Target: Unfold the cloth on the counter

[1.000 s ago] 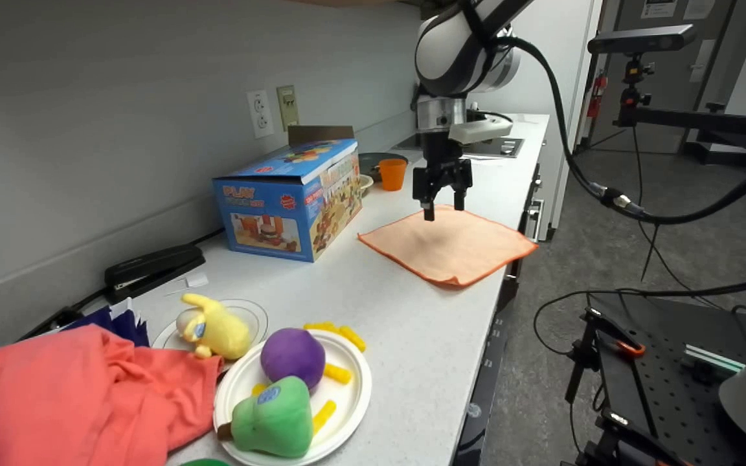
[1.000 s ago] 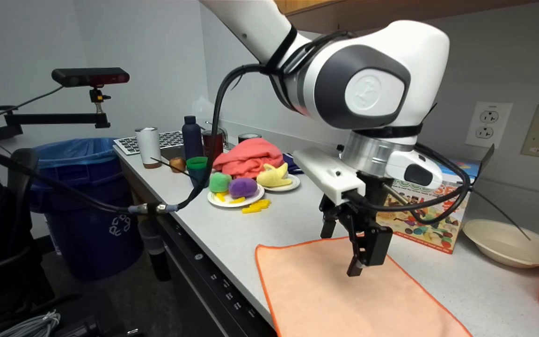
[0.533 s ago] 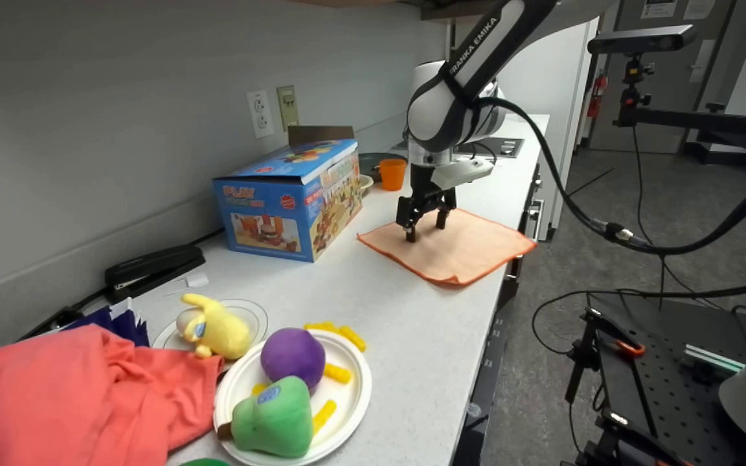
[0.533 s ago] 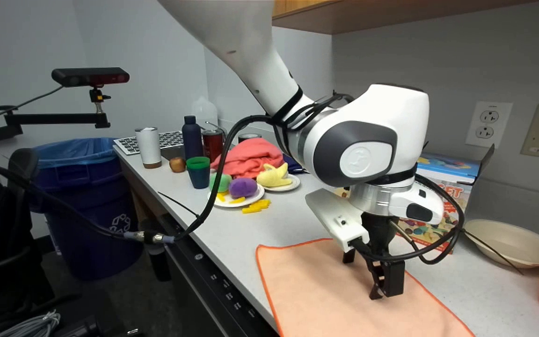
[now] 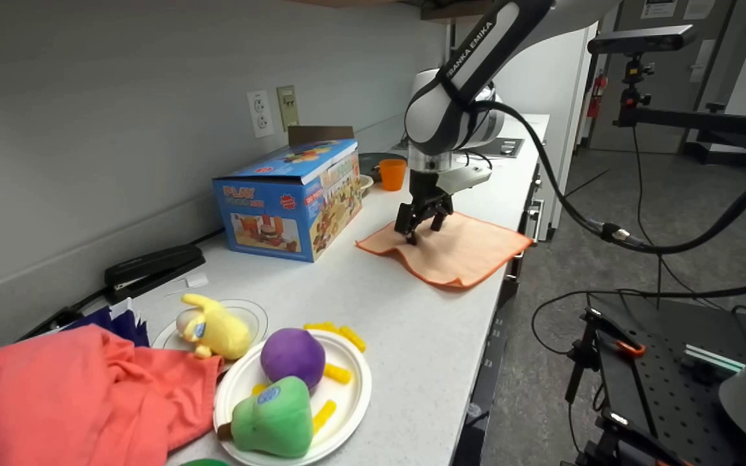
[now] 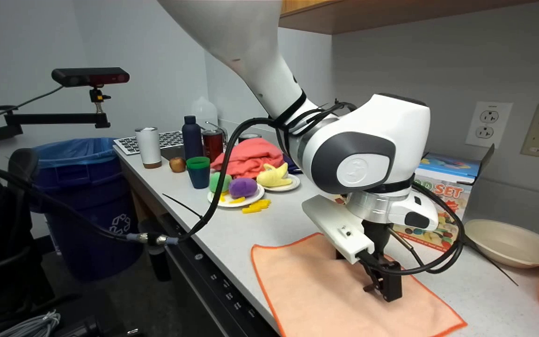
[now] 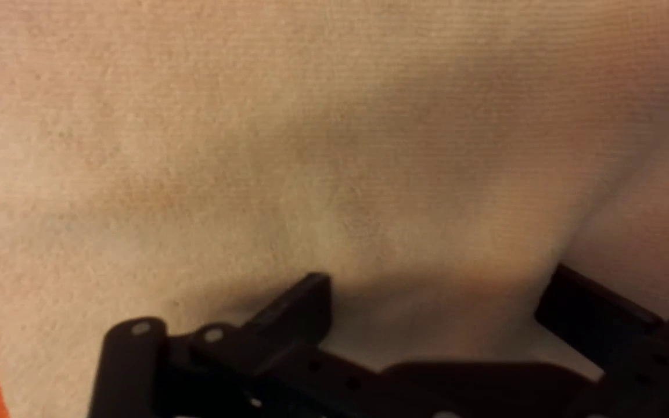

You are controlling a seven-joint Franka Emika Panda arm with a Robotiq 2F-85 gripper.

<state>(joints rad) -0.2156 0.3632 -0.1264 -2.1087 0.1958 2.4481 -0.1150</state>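
In an exterior view, I find the cloth (image 5: 476,249) spread on the counter (image 5: 405,330) beneath my claw (image 5: 423,233). In an exterior view, I note a bowl (image 6: 510,243) near the cloth. In the wrist view, fingers (image 7: 311,305) stand wide apart over creased cloth.

Decent bare strip of bench (image 5: 412,343) between the cloth (image 5: 473,252) and the white plate (image 5: 357,404), so there's room to pass there. Toward the wall (image 5: 153,116) it's blocked tho: big toy box (image 5: 289,204) in the way, orange cup (image 5: 392,175) farther along.
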